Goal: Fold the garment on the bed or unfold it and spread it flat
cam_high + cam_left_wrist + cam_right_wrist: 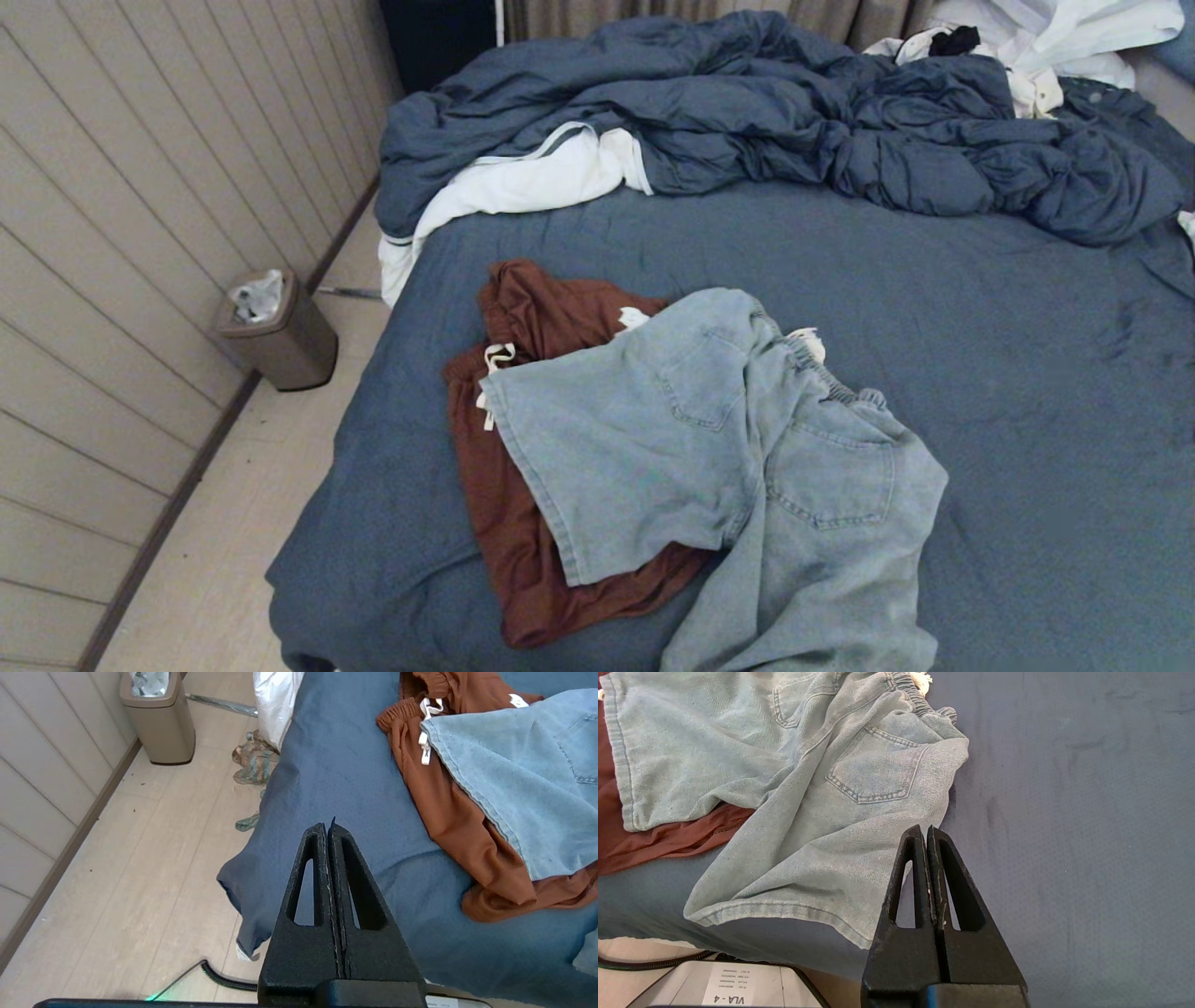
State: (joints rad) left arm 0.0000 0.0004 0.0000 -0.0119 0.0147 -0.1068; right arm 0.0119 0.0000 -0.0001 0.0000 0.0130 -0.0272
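Light blue denim shorts (719, 448) lie crumpled over rust-brown cloth shorts (523, 373) on the slate-blue bed (1027, 392). The left pincer (328, 828) and right pincer (924, 833) are closed tight, holding nothing.

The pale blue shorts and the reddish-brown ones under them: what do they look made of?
The pale blue shorts look like washed denim, matte and faded: stitched patch pockets, thick hems, a gathered elastic waist. The reddish-brown shorts beneath them seem a softer, thinner fabric, perhaps cotton or a blend: smooth surface, loose drape, fine folds, white drawstring. The exact fibre cannot be told.
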